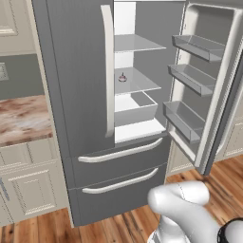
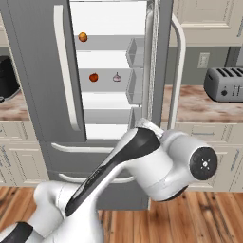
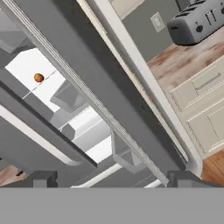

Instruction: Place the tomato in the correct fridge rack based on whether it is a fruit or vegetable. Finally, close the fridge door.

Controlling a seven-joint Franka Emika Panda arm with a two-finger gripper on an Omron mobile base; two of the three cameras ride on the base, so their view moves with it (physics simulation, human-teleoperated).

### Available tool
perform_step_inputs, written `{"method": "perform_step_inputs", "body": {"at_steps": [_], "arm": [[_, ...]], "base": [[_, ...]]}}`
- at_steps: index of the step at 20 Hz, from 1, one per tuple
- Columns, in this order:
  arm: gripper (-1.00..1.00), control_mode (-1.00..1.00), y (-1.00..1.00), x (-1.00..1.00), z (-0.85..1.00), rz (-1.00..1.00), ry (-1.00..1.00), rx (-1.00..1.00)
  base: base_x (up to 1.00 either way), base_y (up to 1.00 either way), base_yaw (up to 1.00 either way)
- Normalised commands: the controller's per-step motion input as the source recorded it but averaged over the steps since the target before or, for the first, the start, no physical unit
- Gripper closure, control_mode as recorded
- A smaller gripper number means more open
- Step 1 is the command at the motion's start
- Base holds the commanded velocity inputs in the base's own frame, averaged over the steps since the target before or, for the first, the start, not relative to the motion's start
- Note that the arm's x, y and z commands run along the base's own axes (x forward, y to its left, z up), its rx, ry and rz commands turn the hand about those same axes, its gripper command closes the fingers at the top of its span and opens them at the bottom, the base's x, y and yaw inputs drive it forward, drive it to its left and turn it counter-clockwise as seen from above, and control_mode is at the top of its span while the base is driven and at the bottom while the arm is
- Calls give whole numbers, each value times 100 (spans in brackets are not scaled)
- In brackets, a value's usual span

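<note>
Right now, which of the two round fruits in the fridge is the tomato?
The tomato is the red ball on the middle shelf, left of a small pale item. The orange fruit sits one shelf higher.

The tomato [image 2: 93, 77] is a small, smooth, round red ball sitting on the middle shelf [image 2: 102, 83] of the fridge [image 2: 42, 71], near a small pale garlic-like item [image 2: 116, 77]. The right fridge door [image 1: 209, 85] stands wide open, its three door bins bare; the left door [image 1: 76, 71] is closed
</note>
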Motion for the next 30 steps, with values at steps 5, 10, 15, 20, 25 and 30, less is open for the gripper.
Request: {"method": "perform_step_inputs", "body": {"at_steps": [5, 10, 15, 20, 25, 30], "arm": [[-100, -100, -28, 41, -12, 0, 0, 0], [-100, -100, -25, 39, -19, 0, 0, 0], [-100, -100, -19, 59, -21, 0, 0, 0], [-100, -100, -12, 64, -13, 0, 0, 0], [-100, -100, -2, 58, -2, 4, 0, 0], [-100, -100, 0, 56, 0, 6, 0, 0]], "base": [[0, 0, 0], [0, 0, 0], [0, 0, 0], [0, 0, 0], [0, 0, 0], [0, 0, 0]]}}
